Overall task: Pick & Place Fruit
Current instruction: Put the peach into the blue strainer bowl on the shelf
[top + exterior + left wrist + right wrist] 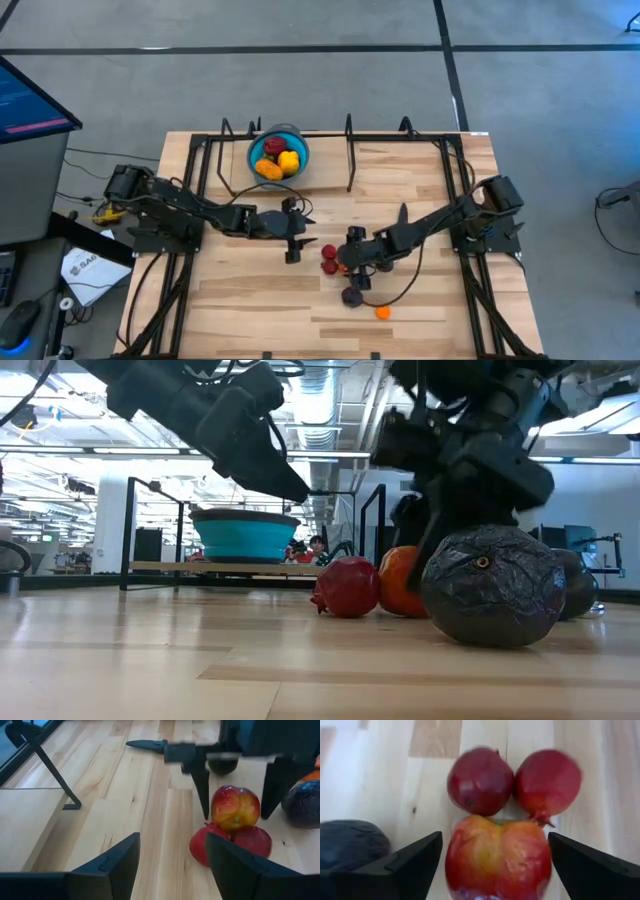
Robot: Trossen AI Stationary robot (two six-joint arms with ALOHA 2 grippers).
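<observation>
Right wrist view: right tool spread wide around a red-yellow apple; left tool released.

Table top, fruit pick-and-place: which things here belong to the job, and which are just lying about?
Belongs to the job:
- red-and-yellow apple, between the open right gripper fingers
- two red pomegranates
- dark purple fruit
- small orange fruit
- fruit in the blue bowl
- left gripper, open, nearby

Lying about:
- black knife
- monitor
</observation>
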